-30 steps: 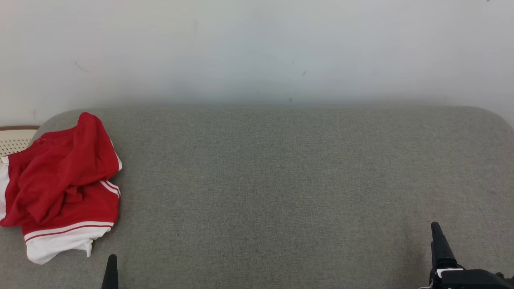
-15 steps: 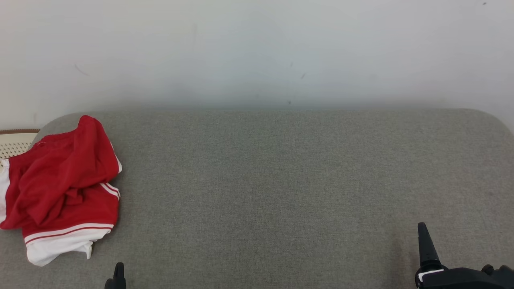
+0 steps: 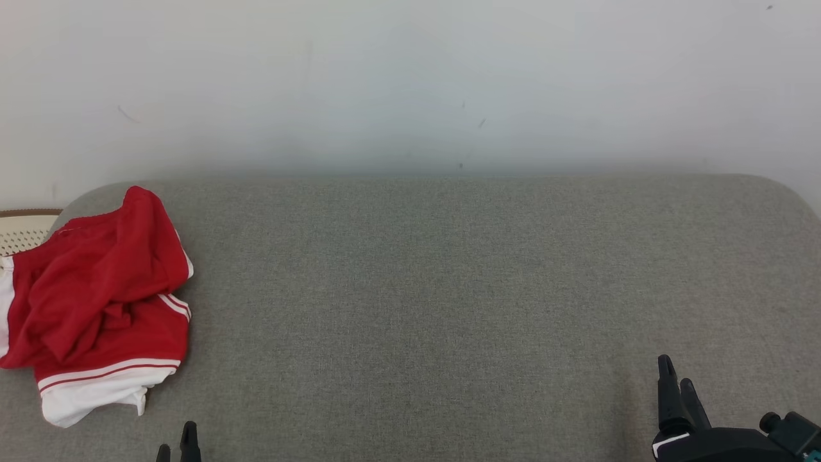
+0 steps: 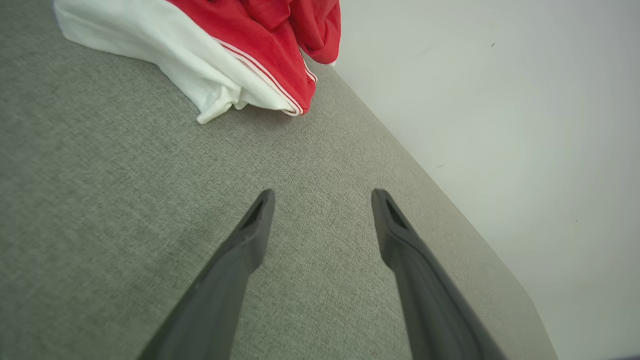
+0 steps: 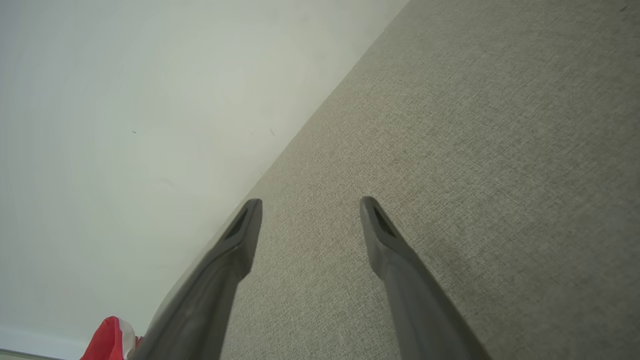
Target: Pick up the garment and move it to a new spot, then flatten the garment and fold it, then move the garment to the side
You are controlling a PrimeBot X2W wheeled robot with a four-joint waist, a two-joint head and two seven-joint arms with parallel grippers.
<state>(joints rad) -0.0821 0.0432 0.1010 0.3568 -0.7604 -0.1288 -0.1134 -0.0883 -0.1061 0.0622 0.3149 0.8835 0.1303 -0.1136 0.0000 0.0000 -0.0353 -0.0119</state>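
Bunching at the cushion (image 3: 449, 289) edge, garment (image 3: 96, 301) leaves room; left pincer (image 4: 322, 197), right pincer (image 5: 310, 205) spread.

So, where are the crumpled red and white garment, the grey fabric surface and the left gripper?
crumpled red and white garment (image 3: 102, 295): head view, red middle folds.
grey fabric surface (image 3: 449, 289): head view, bare centre.
left gripper (image 4: 322, 192): left wrist view, between its fingertips.

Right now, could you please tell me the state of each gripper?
Left gripper: open, empty, apart from the crumpled red-and-white garment.
Right gripper: open, holding nothing.
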